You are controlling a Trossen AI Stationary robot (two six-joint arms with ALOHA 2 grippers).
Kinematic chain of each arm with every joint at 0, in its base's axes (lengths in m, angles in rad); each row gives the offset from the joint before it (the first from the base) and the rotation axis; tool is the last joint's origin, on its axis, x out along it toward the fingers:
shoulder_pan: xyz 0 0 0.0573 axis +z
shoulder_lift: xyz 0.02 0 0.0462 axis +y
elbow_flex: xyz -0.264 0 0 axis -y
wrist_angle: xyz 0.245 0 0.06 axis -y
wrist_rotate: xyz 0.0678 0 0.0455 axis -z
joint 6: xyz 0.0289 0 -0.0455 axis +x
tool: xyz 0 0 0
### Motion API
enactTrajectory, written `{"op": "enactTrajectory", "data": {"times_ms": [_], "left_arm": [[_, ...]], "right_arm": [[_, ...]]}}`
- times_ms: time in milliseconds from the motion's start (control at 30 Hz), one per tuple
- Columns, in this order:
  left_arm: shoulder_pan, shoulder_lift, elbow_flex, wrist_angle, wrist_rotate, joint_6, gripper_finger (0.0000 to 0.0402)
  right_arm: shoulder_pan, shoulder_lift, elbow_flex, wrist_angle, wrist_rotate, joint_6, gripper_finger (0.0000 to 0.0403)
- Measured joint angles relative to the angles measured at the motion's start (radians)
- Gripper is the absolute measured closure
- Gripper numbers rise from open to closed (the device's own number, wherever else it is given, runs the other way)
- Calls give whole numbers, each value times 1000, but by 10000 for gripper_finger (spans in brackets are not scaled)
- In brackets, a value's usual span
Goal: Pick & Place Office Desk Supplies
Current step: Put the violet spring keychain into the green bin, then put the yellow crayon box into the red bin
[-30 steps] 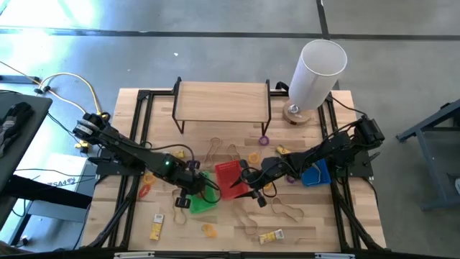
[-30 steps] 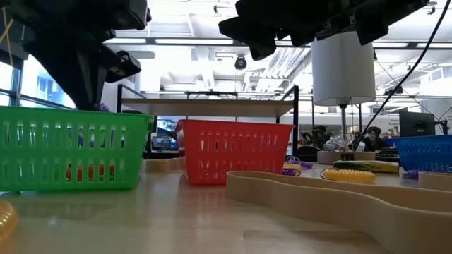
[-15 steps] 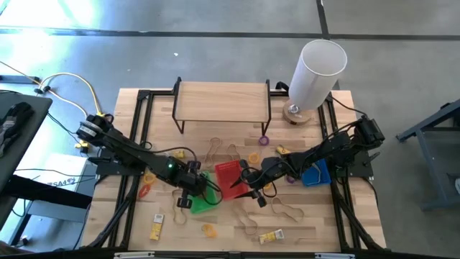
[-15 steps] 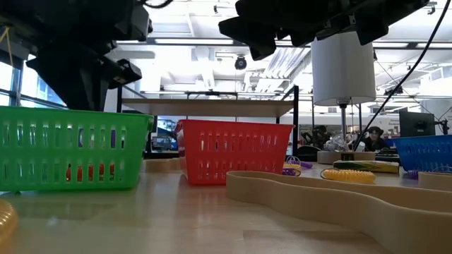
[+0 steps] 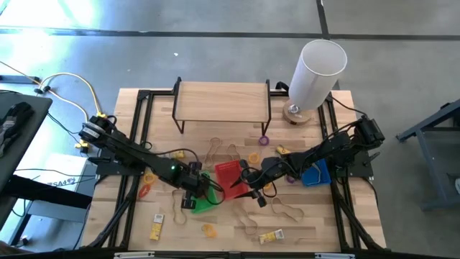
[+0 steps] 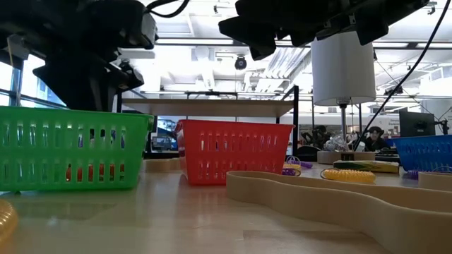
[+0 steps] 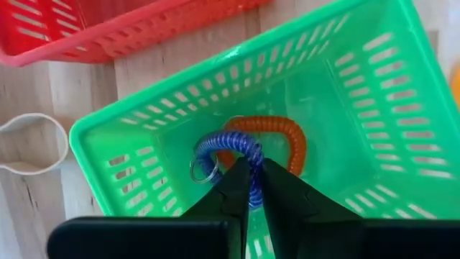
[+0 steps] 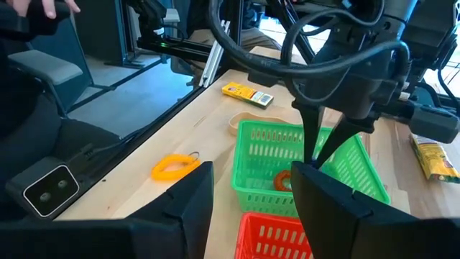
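**Left gripper over the green basket**

While the right gripper [image 5: 253,188] is hovering with fingers apart by the red basket [image 5: 231,178] near the tabletop's middle, the left gripper [image 7: 253,188] is hanging inside the green basket [image 7: 374,101], toward the front edge. Its fingers are nearly together, a blue coil ring [image 7: 228,151] lying at their tips; whether they are pinching it cannot be told. An orange coil ring [image 7: 280,137] is lying on the basket floor, touching the blue one.

Bright overhead room light; arms backlit; blurred foreground
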Motion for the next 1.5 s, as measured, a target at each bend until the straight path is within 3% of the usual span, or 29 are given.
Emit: {"op": "enactTrajectory", "data": {"times_ms": [167,400,533,733,933,1033,1300,1500], "left_arm": [[0,0,0,1,-69,-45,314],[-8,-5,0,0,-57,-26,248],[-11,-39,2,-3,-41,-117,241],[-11,-173,3,-50,6,-123,241],[-8,-307,3,-206,-128,-103,241],[-3,-349,3,-228,-145,-102,241],[-4,-367,3,-243,-146,-99,238],[-4,-367,2,-287,-148,-99,195]], "right_arm": [[0,0,0,0,0,0,229],[0,0,0,0,0,0,229],[0,0,0,0,0,0,229],[0,0,0,0,0,0,229],[0,0,0,0,0,0,229],[0,0,0,-2,0,0,229],[0,0,0,-3,0,0,229],[0,0,0,-5,0,0,229]]}}
